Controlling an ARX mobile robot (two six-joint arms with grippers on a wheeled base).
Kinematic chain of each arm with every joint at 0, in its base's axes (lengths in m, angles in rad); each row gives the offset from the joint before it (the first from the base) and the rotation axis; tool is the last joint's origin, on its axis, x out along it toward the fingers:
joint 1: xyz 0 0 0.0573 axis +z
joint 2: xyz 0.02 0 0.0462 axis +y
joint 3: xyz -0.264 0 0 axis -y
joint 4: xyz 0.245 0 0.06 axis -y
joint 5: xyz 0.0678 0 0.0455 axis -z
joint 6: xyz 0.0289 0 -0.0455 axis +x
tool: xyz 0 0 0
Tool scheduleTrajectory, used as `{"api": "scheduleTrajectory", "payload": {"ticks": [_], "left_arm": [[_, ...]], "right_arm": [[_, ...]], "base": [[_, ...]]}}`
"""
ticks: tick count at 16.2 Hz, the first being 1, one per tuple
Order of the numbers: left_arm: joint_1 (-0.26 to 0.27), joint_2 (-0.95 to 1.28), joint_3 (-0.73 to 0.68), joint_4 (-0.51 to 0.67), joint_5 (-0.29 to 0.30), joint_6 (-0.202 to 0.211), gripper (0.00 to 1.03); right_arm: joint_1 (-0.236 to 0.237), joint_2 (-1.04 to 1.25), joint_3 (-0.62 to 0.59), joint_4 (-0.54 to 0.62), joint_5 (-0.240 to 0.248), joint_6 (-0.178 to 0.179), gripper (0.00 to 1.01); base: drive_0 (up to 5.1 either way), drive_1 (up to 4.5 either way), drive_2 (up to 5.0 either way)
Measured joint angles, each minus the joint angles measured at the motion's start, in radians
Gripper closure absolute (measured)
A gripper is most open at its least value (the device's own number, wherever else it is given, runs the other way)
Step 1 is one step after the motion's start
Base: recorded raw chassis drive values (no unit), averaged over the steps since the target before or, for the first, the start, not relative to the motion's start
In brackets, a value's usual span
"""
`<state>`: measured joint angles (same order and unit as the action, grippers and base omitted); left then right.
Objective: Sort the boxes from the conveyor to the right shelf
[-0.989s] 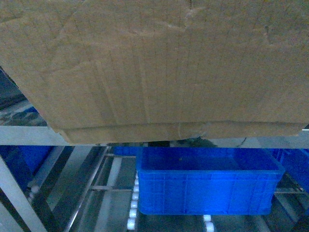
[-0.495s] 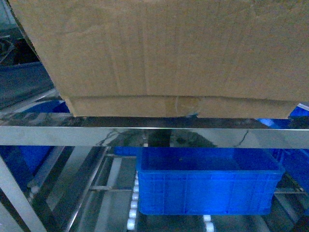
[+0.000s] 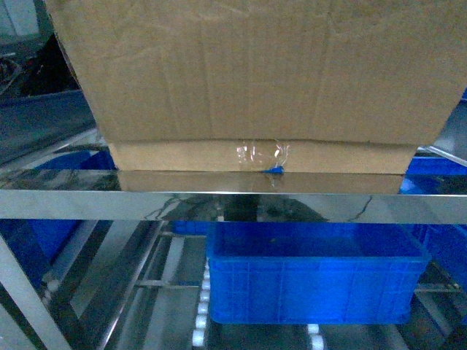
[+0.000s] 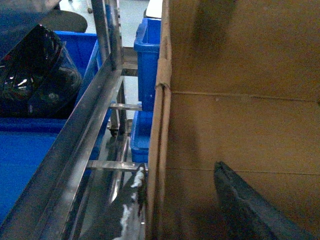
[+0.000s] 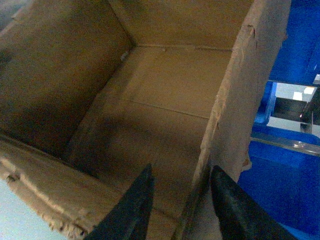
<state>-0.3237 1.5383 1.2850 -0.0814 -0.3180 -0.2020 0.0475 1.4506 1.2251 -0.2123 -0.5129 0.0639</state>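
Cardboard box [image 3: 255,80]: brown corrugated, open-topped, empty inside, ragged torn rim, clear tape patch [image 3: 261,153] on bottom seam. Box fills upper head view, bottom edge at the steel front rail of the right shelf [image 3: 219,205]. Right gripper [image 5: 182,200] grasps the box's right wall, one finger inside, one outside. Left gripper [image 4: 250,205]: one dark finger visible inside the box, one outside, appears to grasp the left wall. Blue crate [image 3: 317,273] sits on white rollers [image 3: 198,321] below the rail, open gap between them.
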Motion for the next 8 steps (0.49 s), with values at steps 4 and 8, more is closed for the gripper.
{"api": "scheduleTrajectory", "payload": {"ticks": [4,8], "left_arm": [[-0.002,0.0,0.001,0.001,0.001,0.0,0.13],[0.0,-0.006,-0.005,0.005,0.003,-0.009,0.05]], "right_arm": [[0.005,-0.006,0.006,0.003,-0.015,0.011,0.19],[0.005,-0.022,-0.035,0.158,0.043,0.01,0.03]], "base": [[0.0,0.0,0.0],[0.0,0.0,0.0]]}}
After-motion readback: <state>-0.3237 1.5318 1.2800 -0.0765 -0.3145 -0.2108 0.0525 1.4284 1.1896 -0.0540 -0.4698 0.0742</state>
